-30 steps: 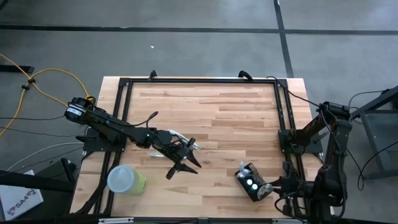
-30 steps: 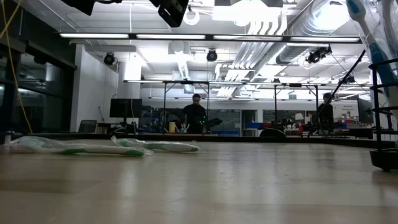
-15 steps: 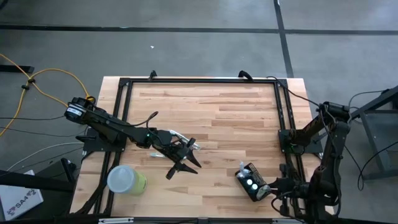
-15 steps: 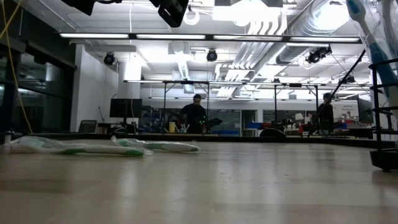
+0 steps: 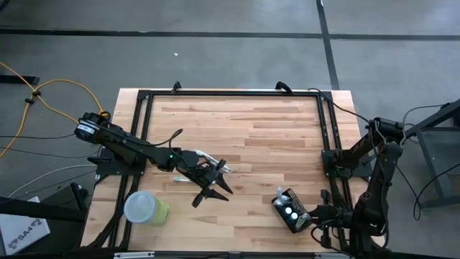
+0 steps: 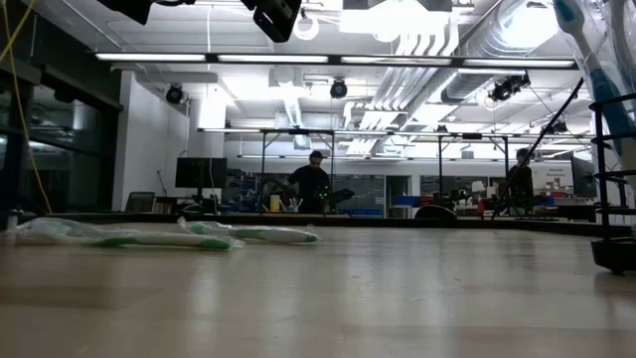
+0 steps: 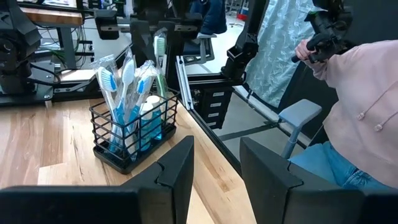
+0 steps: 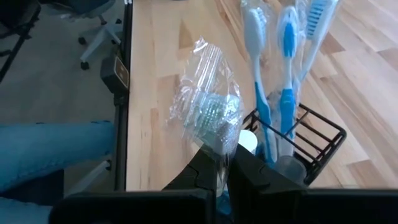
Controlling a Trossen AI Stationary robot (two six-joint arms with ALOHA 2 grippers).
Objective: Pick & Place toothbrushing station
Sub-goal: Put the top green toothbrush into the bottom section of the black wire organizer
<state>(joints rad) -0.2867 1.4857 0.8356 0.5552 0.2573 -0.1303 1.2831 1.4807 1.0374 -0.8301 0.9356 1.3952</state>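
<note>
Since a second ago, your right arm has lowered its gripper a little toward the table top, while the left arm and everything on the wood sit as they did. Take the toothbrushing station (image 5: 290,213) as your landmark: the small black wire-mesh box stands near the table's front right corner, tilted to the table edges, with blue and white toothbrushes (image 7: 124,81) standing upright in its compartments and a whitish tube among them. Your right gripper (image 8: 222,163) is right at the station, on its side nearest the table's right edge, with its fingers pressed together on a toothbrush in crinkled clear wrap (image 8: 210,106); the wrapped brush head stands up just beside the station's wire wall. Your left gripper (image 5: 205,188) hangs well off to the station's left, above the wood at mid-table, its two fingers (image 7: 173,171) standing apart with nothing between them, and they point toward the station. A wrapped green toothbrush (image 6: 248,234) lies flat on the wood by that left gripper, farther from the station, with a second wrapped green brush (image 6: 99,237) near it. The lime-green cup (image 5: 146,208) with the whitish lid stands farther left still, near the front left corner. Beyond the table edge just past the station, a person in a pink hooded top and jeans (image 7: 360,106) sits with a hand raised on a dark handle.
</note>
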